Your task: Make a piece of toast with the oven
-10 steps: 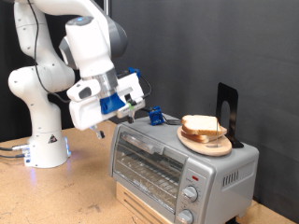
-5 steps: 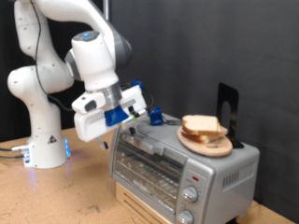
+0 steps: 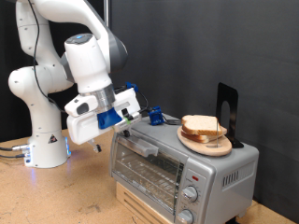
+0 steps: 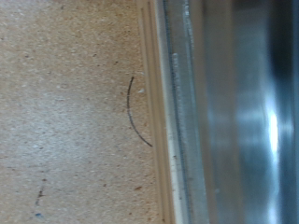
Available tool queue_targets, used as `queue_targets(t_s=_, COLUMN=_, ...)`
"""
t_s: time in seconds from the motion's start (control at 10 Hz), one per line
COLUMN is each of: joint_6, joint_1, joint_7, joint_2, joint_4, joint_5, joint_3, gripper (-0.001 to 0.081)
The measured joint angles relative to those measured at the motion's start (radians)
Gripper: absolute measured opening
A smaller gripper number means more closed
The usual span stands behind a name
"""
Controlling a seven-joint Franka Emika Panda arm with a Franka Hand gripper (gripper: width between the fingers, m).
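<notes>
Pincer (image 3: 134,115) beside oven (image 3: 182,168), toast (image 3: 201,125) on top.

1. Speckled tan worktop (image 4: 65,112) fills the frame's left half.
2. A thin dark curved mark (image 4: 136,117) lies on it near centre.
3. The oven (image 4: 234,112), blurred shiny metal, fills the right half.

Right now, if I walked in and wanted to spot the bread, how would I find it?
Look for the silver oven with the glass door at the exterior view's lower right. On its flat top sits a round wooden plate, and the piece of toast lies on that plate. It is the pale tan square with a darker crust, unlike the round plate under it and the black stand behind.
</notes>
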Motion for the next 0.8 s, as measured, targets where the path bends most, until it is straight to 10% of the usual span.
queue_targets(t_s=0.8, joint_6=0.056, joint_1=-0.058, joint_7=0.016, joint_2=0.162, joint_4=0.117, joint_5=0.002, joint_3=-0.032, gripper=0.0809)
